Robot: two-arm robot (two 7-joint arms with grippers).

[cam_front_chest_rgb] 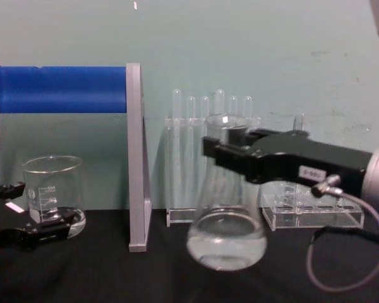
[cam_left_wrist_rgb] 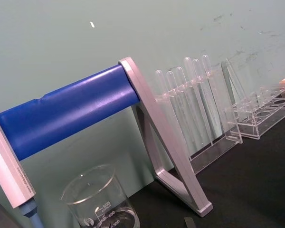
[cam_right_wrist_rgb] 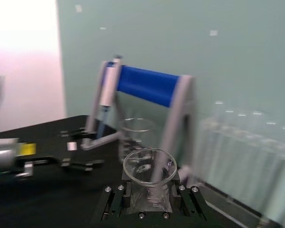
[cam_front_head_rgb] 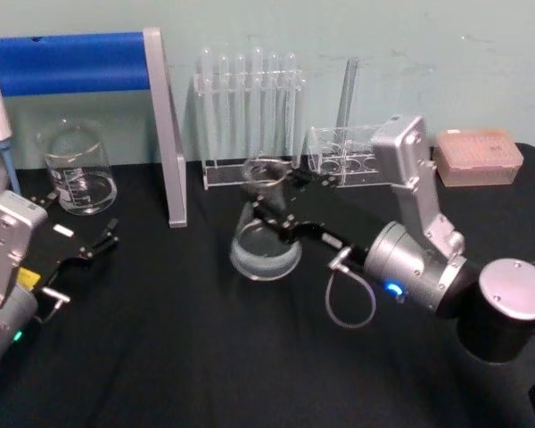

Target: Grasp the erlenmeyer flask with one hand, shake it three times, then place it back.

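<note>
The erlenmeyer flask [cam_front_head_rgb: 266, 254] is clear glass with a little liquid in its wide base. It stands or hangs mid-table, in front of the test tube rack. My right gripper [cam_front_head_rgb: 267, 189] reaches in from the right and is shut on the flask's neck just under the rim. From the chest view the flask [cam_front_chest_rgb: 227, 243] looks slightly tilted in the right gripper [cam_front_chest_rgb: 224, 151]; I cannot tell whether its base touches the black table. The right wrist view looks down onto the flask's rim [cam_right_wrist_rgb: 149, 166] between the jaws. My left gripper [cam_front_head_rgb: 80, 223] rests open at the left, apart from the flask.
A glass beaker [cam_front_head_rgb: 76, 169] stands at the back left beside a blue-barred stand [cam_front_head_rgb: 165, 134] with a pipette. Behind the flask are a rack of test tubes [cam_front_head_rgb: 250, 107] and a low clear rack [cam_front_head_rgb: 343, 156]. A pink tip box [cam_front_head_rgb: 477, 156] sits far right.
</note>
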